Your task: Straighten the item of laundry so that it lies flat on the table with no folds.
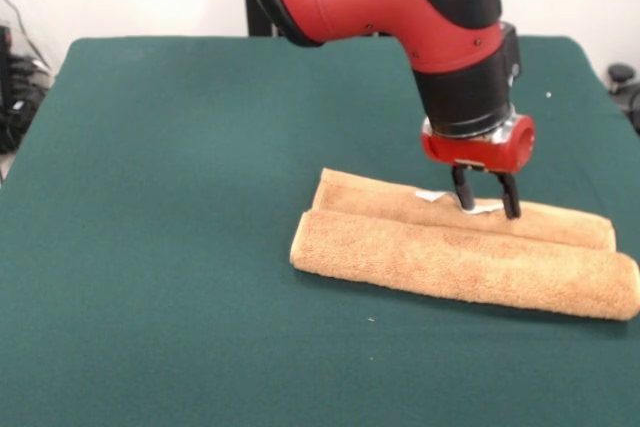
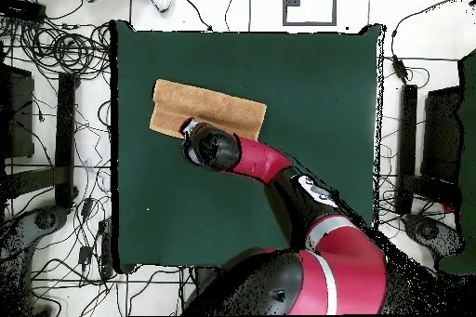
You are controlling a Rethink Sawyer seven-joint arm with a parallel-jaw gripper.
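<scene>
Towel (image 1: 470, 257) lies folded double, off-centre on the tabletop (image 1: 170, 197). Claw (image 1: 485, 205), slightly spread and empty, straddles the tag (image 1: 482, 207) at the fold's back edge, likely to pinch it.

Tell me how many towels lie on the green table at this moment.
1. One orange-tan towel lies folded into two long rolls on the green table, directly under the gripper, whose open fingers reach down at its white tag. Nothing else seems hidden.
</scene>
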